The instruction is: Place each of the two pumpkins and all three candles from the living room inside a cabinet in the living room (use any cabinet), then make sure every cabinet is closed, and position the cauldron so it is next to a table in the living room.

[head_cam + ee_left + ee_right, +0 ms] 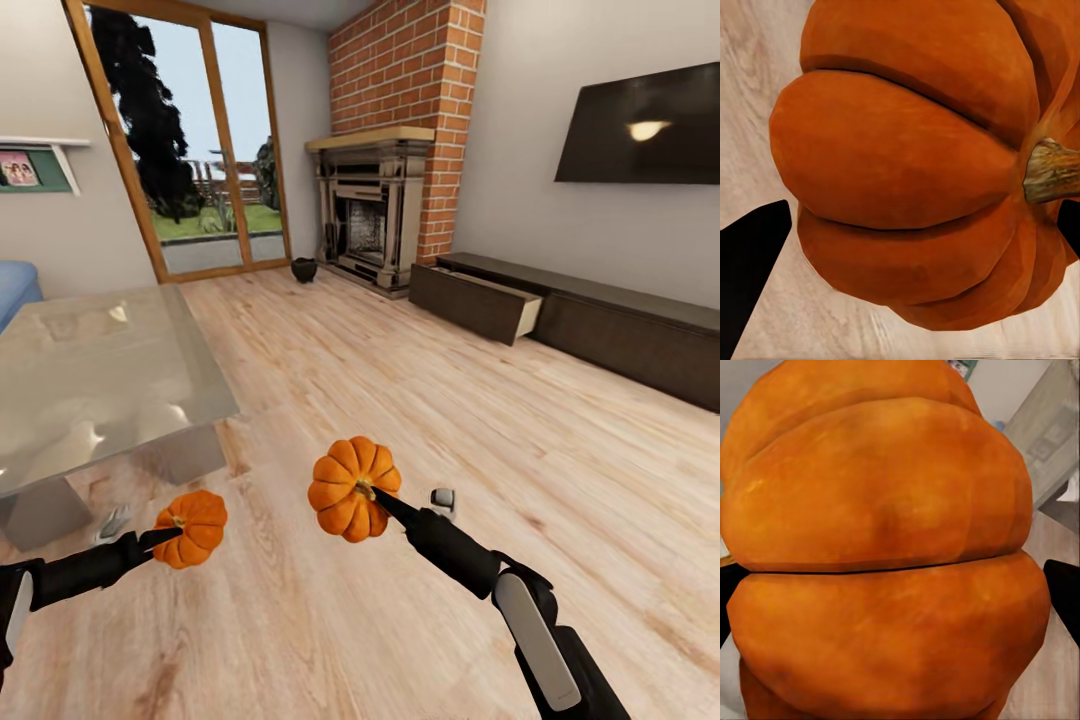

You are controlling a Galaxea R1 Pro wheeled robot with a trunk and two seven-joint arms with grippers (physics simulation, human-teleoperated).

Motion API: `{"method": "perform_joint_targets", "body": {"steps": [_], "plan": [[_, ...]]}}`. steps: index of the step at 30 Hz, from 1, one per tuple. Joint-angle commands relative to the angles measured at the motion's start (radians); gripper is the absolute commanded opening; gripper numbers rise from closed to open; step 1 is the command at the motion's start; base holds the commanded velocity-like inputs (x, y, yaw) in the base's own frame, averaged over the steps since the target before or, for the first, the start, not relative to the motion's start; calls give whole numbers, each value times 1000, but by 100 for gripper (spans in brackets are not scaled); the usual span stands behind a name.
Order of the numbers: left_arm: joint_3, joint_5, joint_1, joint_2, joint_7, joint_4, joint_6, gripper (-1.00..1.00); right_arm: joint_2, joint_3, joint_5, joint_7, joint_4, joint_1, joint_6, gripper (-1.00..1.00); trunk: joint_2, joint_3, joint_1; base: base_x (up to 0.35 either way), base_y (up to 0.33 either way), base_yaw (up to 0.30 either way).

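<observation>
Left pumpkin (pixel 194 528): orange, ribbed, small; held above the wood floor (pixel 400 400) at near left, just in front of the table's near corner. In the left wrist view (pixel 907 165) broad rounded lobes with dark grooves are seen, and a short tan woody stem at one side.
Left gripper (pixel 170 535): clamped on the left pumpkin; black fingers (pixel 750 262) are seen on either side of the fruit.
Right pumpkin (pixel 352 488): brighter orange, larger in view, deeply ribbed, a short stem facing the gripper; held above the floor near centre. In the right wrist view (pixel 885 555) its smooth stacked lobes are seen very close.
Right gripper (pixel 378 497): closed on the right pumpkin at the stem side; its black tips are seen on either side of the fruit.
Table (pixel 90 370): low, glossy grey-beige top with reflections, angled grey legs; at left, near.
Cabinet (pixel 600 320): long, low, dark brown, along the right wall under a dark TV (pixel 640 125); one drawer (pixel 478 300) at its far end is pulled out, with a pale edge showing.
Cauldron (pixel 303 270): small, round, black; on the floor far off, between the glass door (pixel 190 140) and the fireplace (pixel 372 215), well apart from the table.
</observation>
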State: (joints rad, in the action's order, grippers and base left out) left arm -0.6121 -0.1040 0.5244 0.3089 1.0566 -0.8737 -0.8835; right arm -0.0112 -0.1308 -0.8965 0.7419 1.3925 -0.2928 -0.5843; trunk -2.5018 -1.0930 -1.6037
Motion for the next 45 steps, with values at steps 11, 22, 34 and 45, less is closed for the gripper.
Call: {"method": "perform_joint_targets", "body": {"steps": [11,22,34,45], "plan": [[190,5,0,-8,-4,-1,-2,-100,1,89,-9,2,-137,0,8,-100,0,6,0,0,0,-276],[215,7,0,-7,-5,1,-2,-100,6,154,-15,4,-160,1,72,-100,0,11,0,0,0,-276],[215,7,0,-7,-4,1,-9,-100,2,178,-17,9,-161,1,74,-100,1,34,3,0,0,-277],[214,8,0,-7,-4,1,-8,-100,2,177,-16,13,-162,1,76,-100,65,70,38,0,0,-55]]}}
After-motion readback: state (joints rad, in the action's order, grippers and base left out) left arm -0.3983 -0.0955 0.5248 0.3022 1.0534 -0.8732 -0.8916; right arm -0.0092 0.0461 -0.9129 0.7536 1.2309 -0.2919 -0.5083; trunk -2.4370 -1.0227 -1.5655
